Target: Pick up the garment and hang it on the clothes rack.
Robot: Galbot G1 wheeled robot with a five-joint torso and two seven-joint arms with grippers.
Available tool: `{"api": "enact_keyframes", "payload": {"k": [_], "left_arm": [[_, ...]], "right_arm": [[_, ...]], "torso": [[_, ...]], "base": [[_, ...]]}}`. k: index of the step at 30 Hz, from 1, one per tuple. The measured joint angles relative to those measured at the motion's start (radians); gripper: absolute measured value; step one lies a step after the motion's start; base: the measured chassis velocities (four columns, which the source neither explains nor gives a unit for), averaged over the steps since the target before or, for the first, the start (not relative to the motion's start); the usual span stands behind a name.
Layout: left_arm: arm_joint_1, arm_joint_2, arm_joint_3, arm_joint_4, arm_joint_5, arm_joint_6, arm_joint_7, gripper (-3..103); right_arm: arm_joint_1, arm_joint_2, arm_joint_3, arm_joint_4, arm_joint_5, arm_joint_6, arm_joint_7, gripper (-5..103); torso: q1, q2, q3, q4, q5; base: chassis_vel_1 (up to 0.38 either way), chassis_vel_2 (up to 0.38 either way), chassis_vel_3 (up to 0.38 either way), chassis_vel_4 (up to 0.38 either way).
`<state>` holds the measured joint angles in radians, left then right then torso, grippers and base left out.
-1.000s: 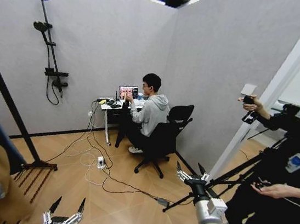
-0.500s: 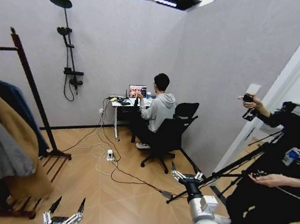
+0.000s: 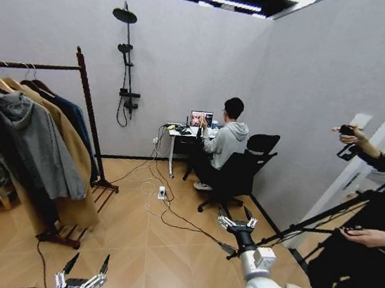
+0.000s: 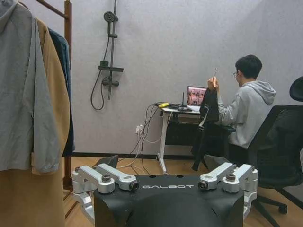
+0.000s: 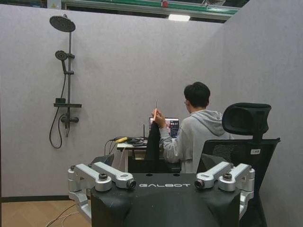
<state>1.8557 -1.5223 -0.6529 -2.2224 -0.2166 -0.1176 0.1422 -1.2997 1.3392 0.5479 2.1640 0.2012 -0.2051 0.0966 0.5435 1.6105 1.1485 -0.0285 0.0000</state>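
Observation:
The clothes rack [image 3: 87,109], dark reddish wood, stands at the left on the wooden floor. A dark teal garment [image 3: 78,125] hangs on its bar beside the post [image 4: 68,28], behind a tan coat [image 3: 70,153] and a grey hooded jacket [image 3: 36,145]; its teal cloth [image 4: 63,61] shows in the left wrist view too. At the far desk a seated person holds up another dark garment [image 4: 208,104] by a thin hook [image 5: 153,142]. My left gripper [image 3: 90,258] hangs low and open, with nothing in it. My right gripper [image 3: 237,219] is open and holds nothing, well short of the desk.
Cables [image 3: 162,211] and a power strip lie on the floor between me and the desk [image 3: 183,132]. An office chair [image 3: 237,178] stands there. A tripod [image 3: 310,223] and a person stand close on the right. A shower fixture [image 3: 126,57] is on the back wall.
The whole picture has shifted right, so the camera has turned left. The rack and its clothes have come mostly into view. Both grippers stay open and empty.

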Motion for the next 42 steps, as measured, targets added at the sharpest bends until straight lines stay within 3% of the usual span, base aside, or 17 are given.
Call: {"api": "enact_keyframes", "payload": {"k": [29,42], "left_arm": [[0.000,0.000,0.000,0.000,0.000,0.000,0.000,100],[0.000,0.000,0.000,0.000,0.000,0.000,0.000,100]], "right_arm": [[0.015,0.005,-0.032,-0.016,-0.014,-0.009,-0.001,100],[0.014,0.018,-0.031,-0.046,-0.013,0.037,-0.026,100]], "torso": [[0.000,0.000,0.000,0.0005,0.0001],[0.000,0.000,0.000,0.0003,0.0000]], "base": [[0.069,-0.056,-0.057,0.074],[0.053,-0.047,-0.054,0.051]]}}
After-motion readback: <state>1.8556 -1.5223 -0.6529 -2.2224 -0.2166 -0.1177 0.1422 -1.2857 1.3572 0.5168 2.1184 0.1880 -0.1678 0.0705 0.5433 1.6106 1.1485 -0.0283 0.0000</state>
